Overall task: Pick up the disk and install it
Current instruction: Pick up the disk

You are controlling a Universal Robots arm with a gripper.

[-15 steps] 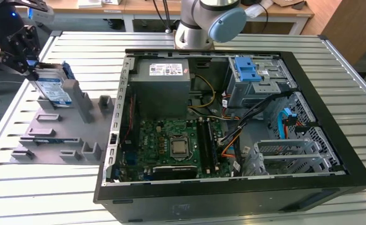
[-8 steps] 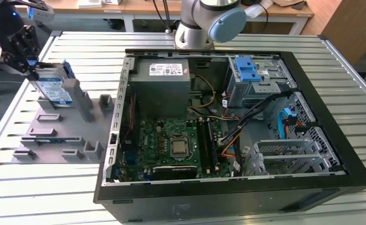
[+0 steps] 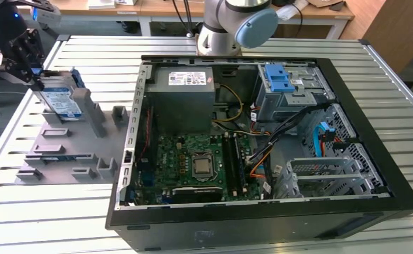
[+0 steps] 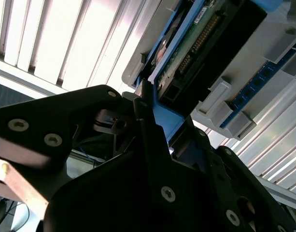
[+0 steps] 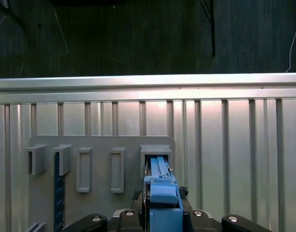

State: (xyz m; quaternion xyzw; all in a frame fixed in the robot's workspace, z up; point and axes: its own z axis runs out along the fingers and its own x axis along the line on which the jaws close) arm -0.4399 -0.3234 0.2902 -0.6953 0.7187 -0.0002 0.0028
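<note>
We are looking at the pick-up half of the job under way, with none of the installing done yet. The tool is hanging over the far corner of the counter on the exterior view's left. As far as the second wrist view lets us judge, it is clenching on the upper edge of the disk, one finger pressing against the blue rail. The disk is standing on edge at a slot of the grey holder block. We cannot tell whether its lower edge is sitting in that slot or is just clear of it. The open computer case is lying just beside the block. Its drive cage, under a blue latch, is waiting well apart from the disk, so the carry across and the seating are all left to do. The counter is showing as slatted, pale metal, and the arm's base is standing at its far side. Beyond it, wooden desks and a dark floor are filling the room.
</note>
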